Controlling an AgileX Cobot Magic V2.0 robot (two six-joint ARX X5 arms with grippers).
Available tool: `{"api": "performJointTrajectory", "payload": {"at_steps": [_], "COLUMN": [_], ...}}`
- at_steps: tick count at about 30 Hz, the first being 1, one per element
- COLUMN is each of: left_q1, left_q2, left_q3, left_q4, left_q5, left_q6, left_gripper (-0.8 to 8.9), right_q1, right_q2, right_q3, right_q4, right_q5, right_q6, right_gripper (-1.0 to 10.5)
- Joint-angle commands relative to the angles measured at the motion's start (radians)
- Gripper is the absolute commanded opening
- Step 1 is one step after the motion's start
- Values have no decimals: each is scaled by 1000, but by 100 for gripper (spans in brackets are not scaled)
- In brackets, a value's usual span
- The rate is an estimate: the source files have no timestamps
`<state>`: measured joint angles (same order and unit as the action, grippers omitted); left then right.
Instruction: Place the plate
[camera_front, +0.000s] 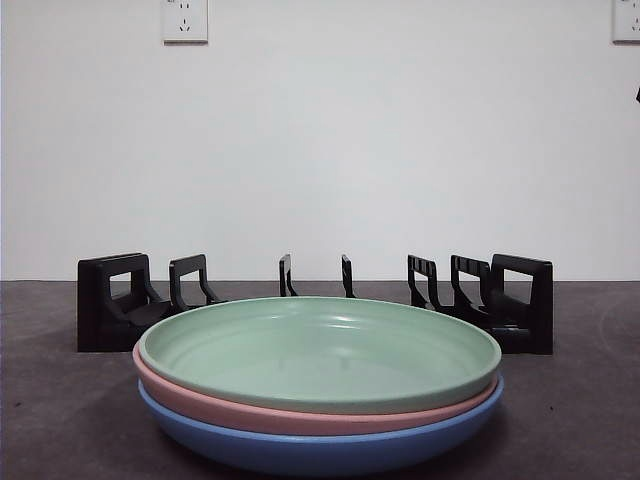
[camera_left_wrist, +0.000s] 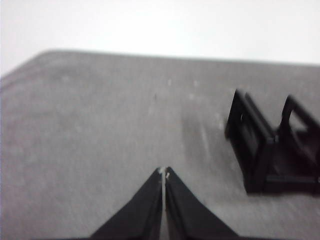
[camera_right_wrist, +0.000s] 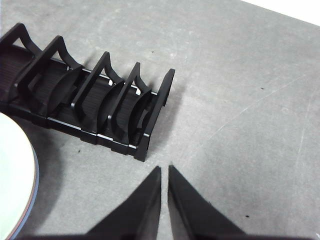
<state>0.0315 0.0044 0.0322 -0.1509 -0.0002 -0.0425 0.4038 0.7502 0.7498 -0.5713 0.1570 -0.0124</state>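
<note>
1. We see three plates in a stack on the gray counter (camera_front: 60, 420): a green plate (camera_front: 320, 352) on top, a pink plate (camera_front: 300, 418) under it, and a blue plate (camera_front: 320, 448) at the bottom.
2. A black rack (camera_front: 315, 300) with no plates in it stands just behind the stack.
3. Our left gripper (camera_left_wrist: 164, 173) hangs over bare counter near one end of the rack, jaws pressed together, holding nothing.
4. Our right gripper (camera_right_wrist: 164, 170) hangs near the other end, jaws almost touching, holding nothing.

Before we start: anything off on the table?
Nothing stands out. Green plate, pink plate and blue plate sit neatly stacked before the upright, empty black rack. Left tool and right tool are shut, holding nothing.
</note>
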Motion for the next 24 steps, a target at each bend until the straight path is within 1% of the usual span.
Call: {"api": "performJointTrajectory", "payload": {"at_steps": [1, 2, 21, 22, 24], "left_q1": [11, 11, 10, 10, 10], "left_q2": [-2, -2, 0, 0, 0], "left_q3": [-19, -19, -19, -19, -19], "left_q4": [-8, -8, -7, -7, -7], "left_q5": [2, 2, 1, 1, 1], "left_q6": [3, -8, -7, -7, -7], "left_gripper": [8, 8, 8, 8, 8], "right_q1": [5, 5, 5, 3, -11], "right_q2": [5, 4, -3, -11, -32], "right_q3": [8, 9, 9, 9, 5], "right_q4": [10, 10, 10, 13, 34], "right_q5": [0, 0, 1, 6, 7], "right_q6": [5, 5, 5, -23, -32], "right_gripper": [21, 21, 21, 21, 21]}}
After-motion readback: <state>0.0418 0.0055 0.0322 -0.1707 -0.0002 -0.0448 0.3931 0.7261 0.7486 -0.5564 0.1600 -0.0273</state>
